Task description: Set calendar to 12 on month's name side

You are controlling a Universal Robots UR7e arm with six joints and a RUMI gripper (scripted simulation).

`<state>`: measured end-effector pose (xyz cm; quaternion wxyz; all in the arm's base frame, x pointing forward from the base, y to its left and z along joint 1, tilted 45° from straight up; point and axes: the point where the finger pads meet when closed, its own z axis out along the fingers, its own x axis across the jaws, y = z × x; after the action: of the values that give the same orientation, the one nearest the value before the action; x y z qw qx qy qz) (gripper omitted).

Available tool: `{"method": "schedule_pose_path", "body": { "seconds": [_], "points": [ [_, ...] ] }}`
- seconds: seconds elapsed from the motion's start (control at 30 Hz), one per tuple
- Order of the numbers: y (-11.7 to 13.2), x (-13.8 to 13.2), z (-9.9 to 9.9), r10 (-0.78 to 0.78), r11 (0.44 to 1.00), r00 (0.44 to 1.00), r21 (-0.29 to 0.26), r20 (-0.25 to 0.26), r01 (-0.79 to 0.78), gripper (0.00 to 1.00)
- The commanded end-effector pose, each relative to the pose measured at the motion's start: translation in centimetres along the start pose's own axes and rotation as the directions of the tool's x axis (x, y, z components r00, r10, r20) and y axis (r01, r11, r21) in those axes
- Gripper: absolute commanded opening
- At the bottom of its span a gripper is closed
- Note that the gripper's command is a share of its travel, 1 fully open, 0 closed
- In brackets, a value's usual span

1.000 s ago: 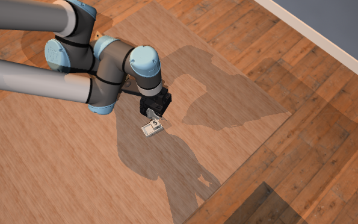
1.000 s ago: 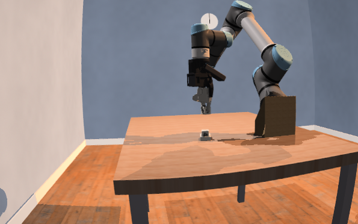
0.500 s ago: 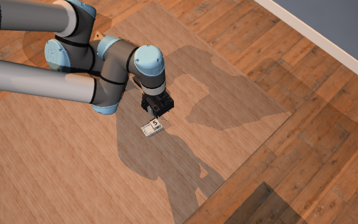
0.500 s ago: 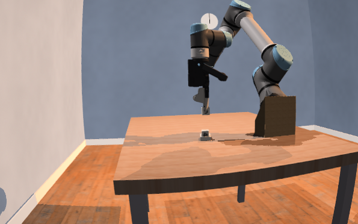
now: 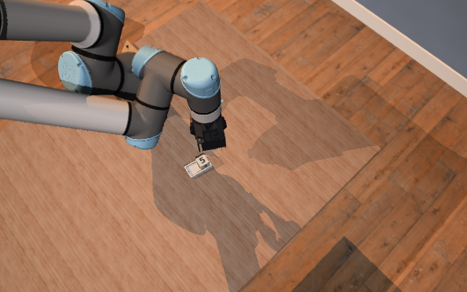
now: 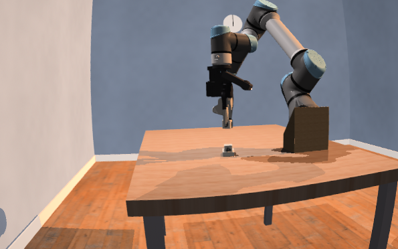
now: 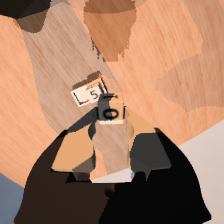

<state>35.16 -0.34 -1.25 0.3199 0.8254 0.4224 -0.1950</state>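
Note:
The small white tray (image 5: pixel 192 169) (image 6: pixel 225 154) (image 7: pixel 80 99) lies on the table. A white cube with a black 5 on top (image 5: pixel 202 160) (image 6: pixel 228 147) (image 7: pixel 94 93) sits in one end of it; the other end is empty. My gripper (image 6: pixel 227 123) (image 7: pixel 110 107) is shut on a second white cube (image 6: pixel 229 126) (image 7: pixel 110 111), held well above the table. In the wrist view this cube shows a black 0 on the face towards the camera and part of another dark mark on its upper face. Its other faces are hidden. The month's name cannot be read.
The wooden table (image 5: pixel 92 220) (image 6: pixel 185 187) carries the tray near its middle. The arm's brown base block (image 6: pixel 311 130) stands on the table to the right of the tray in the exterior view. Arm shadows cross the tray area.

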Motion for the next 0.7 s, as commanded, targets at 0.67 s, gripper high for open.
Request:
{"method": "schedule_pose_path", "body": {
  "seconds": [0.67],
  "points": [
    [0.2,3.2,0.2,0.700,0.715,0.715,-0.008,0.007,-0.699,0.11]
  ]
}}
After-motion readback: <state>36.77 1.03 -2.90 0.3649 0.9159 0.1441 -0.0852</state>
